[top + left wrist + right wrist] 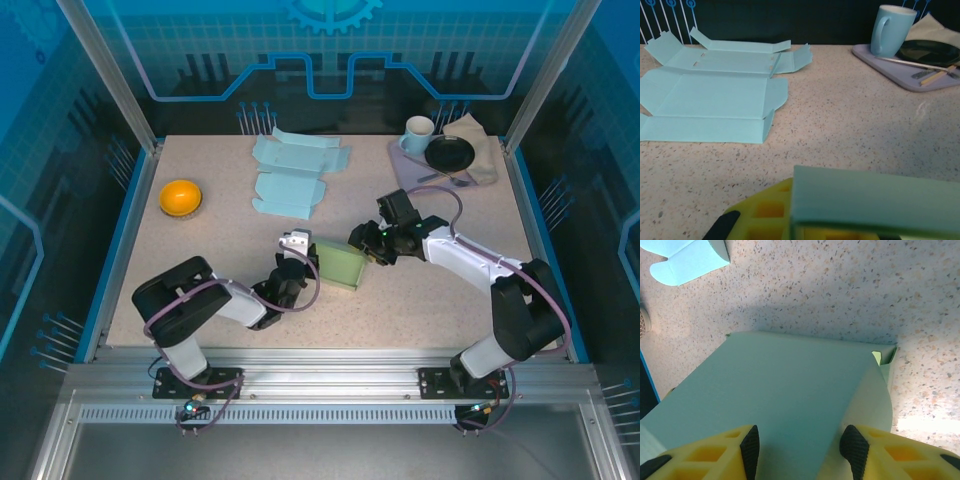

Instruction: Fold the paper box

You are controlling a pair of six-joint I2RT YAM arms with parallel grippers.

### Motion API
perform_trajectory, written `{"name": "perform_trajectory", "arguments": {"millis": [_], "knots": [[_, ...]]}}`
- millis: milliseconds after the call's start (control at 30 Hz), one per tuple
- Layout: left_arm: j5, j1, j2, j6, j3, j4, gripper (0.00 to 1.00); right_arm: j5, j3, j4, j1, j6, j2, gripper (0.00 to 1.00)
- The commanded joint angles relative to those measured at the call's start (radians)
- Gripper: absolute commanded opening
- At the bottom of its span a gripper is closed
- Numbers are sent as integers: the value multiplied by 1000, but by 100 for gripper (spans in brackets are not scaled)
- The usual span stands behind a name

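At table centre, clenched left claw (308,262) has tips hidden behind half-folded pale green box (340,268); right claw (802,447) is half-open at its rounded-flap end

Low view across speckled tabletop (850,120). My pincer (795,225) at bottom edge, jaws closed on the pale green paper box (875,202); its flat panel lies across my yellow finger (765,212), black pad (722,227) at lower left.

Far left: one pale blue box blank, unfolded. Nearer panel (710,107) lies flat, one edge strip creased slightly upward. Farther panel (725,57) just behind it, its end flaps lifted.

Far right: lavender tray (875,60). On it, a pale blue mug (892,30), upright, handle toward the left; a black plate (930,50) beside it; cutlery (932,76) at the tray's near edge. Beige napkin (935,27) behind the plate.
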Motion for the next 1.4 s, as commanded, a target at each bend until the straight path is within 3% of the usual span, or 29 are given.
{"name": "perform_trajectory", "arguments": {"millis": [0, 467, 867, 1167, 1233, 1367], "knots": [[105, -21, -31, -42, 18, -247, 0, -71, 35, 7, 27, 45, -9, 53], [136, -14, -52, -46, 40, -279, 0, -122, 10, 55, 40, 122, -51, 52], [190, -14, -3, -61, -27, -222, 0, 14, -103, 8, 84, 59, -89, 43], [214, -14, -19, -42, -63, -257, 20, 60, -153, 13, 87, 53, -97, 43], [214, -13, -29, -41, -68, -275, 31, 67, -143, 8, 87, 50, -95, 43], [218, -15, -75, -55, -89, -304, 41, 83, -126, -9, 88, 38, -92, 43]]}}
